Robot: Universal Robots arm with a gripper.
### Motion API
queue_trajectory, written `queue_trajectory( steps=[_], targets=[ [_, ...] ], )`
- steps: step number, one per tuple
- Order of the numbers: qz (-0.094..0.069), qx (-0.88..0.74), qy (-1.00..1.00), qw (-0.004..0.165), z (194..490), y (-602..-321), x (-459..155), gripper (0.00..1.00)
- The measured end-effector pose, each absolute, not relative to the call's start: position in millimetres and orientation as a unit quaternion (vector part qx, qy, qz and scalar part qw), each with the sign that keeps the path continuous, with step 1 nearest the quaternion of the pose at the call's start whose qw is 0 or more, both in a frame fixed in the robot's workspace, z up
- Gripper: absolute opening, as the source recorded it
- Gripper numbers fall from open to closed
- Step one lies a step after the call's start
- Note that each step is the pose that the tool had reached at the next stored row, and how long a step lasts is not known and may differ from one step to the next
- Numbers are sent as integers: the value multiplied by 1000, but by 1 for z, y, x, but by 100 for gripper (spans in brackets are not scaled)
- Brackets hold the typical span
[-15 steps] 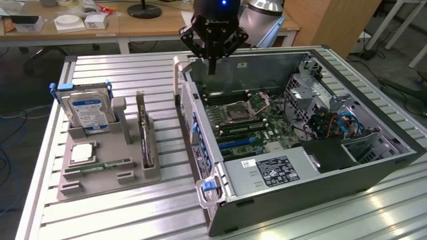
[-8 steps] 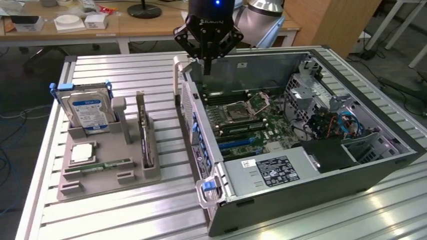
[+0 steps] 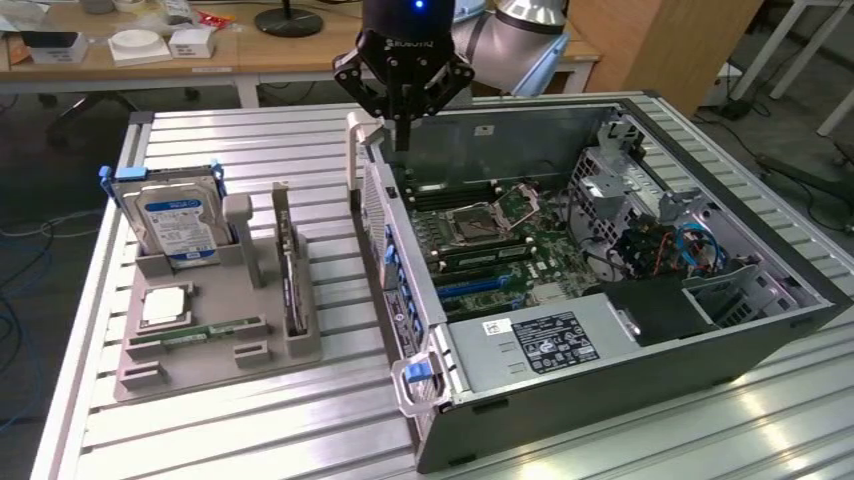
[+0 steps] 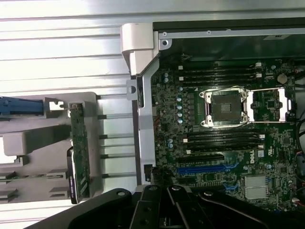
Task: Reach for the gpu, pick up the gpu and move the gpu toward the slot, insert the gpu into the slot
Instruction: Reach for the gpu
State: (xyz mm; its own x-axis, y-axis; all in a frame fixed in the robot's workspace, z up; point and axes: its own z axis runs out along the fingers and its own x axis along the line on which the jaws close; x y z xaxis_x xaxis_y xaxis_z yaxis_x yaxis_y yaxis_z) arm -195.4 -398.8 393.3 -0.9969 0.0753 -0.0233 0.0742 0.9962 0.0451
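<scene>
Reaching is the step in hand: the gripper (image 3: 400, 138) hovers above the case rim, jaws closed on nothing, well apart from the gpu (image 3: 290, 272) upright in its holder (image 3: 220, 295) on the worktop (image 3: 240, 150), so grasping will call for parted jaws.

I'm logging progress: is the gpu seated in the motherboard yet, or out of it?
Out. The gpu stands on edge in the grey holder, beside the computer case rather than inside it.
</scene>
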Motion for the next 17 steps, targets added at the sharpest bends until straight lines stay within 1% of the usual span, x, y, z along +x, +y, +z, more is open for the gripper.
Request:
queue_trajectory(
  steps=[17],
  targets=[
    [22,37,999,13,393,-399,-222,10]
  ],
)
